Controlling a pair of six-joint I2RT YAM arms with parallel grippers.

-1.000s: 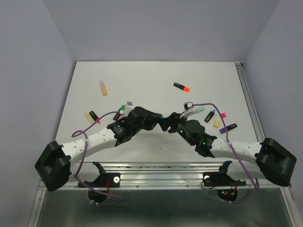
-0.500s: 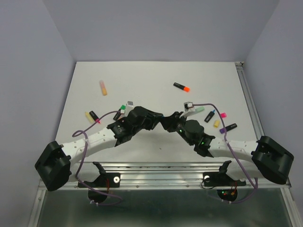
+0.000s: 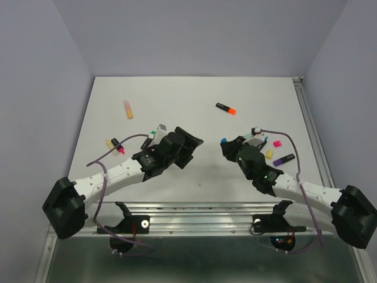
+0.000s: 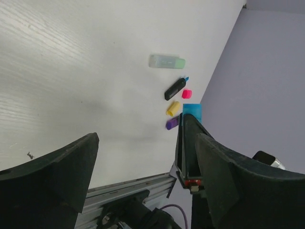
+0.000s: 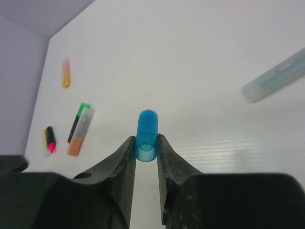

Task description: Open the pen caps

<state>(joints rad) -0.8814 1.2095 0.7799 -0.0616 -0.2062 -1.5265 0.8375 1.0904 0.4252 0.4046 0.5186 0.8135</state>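
One blue pen cap (image 5: 147, 136) is held above the table (image 3: 177, 94), between its middle and right edge, pinched at the open end by the fingers of the right gripper (image 5: 146, 143). The left gripper (image 4: 145, 140) is seen spread wide and empty. Light, stiff and slick, such caps are judged best gripped squarely across their sides, since a shallow pinch could let one twist free. An orange cap (image 3: 232, 111) is shown unopened toward the far edge.

Blue cap (image 5: 147, 136), blk R claw (image 5: 146, 145), white table (image 5: 200, 62).
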